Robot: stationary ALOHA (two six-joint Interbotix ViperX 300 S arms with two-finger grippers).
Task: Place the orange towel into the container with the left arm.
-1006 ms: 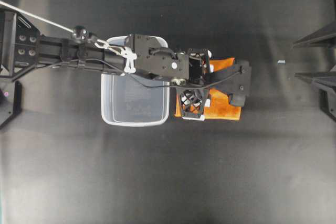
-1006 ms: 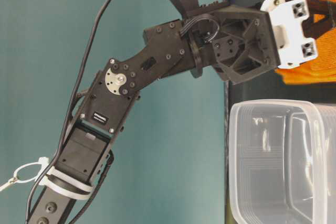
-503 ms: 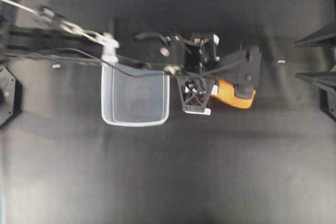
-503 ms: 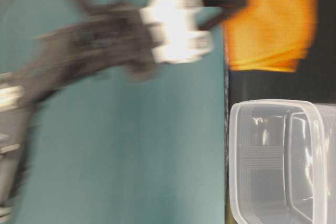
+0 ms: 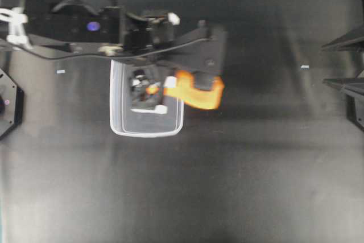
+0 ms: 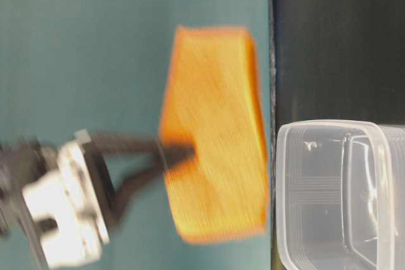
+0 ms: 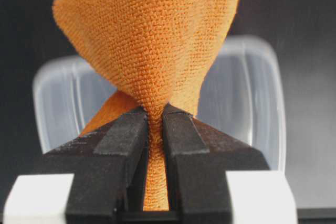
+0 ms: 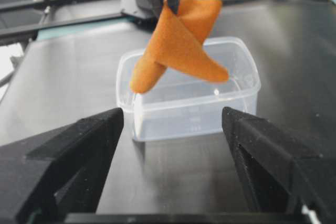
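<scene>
moved: orange towel lifted off the table since a second ago | left arm: over container | container: table centre-left | towel: hanging above container's right rim | left gripper: clamped on towel | right gripper: jaws wide, holding nothing

The left end effector has lifted the orange towel off the table, toward the container.

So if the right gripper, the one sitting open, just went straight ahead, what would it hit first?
Probably the orange towel, which hangs directly ahead between the open right gripper fingers. The container sits lower down, so it likely passes over that, though depth is unclear.
</scene>
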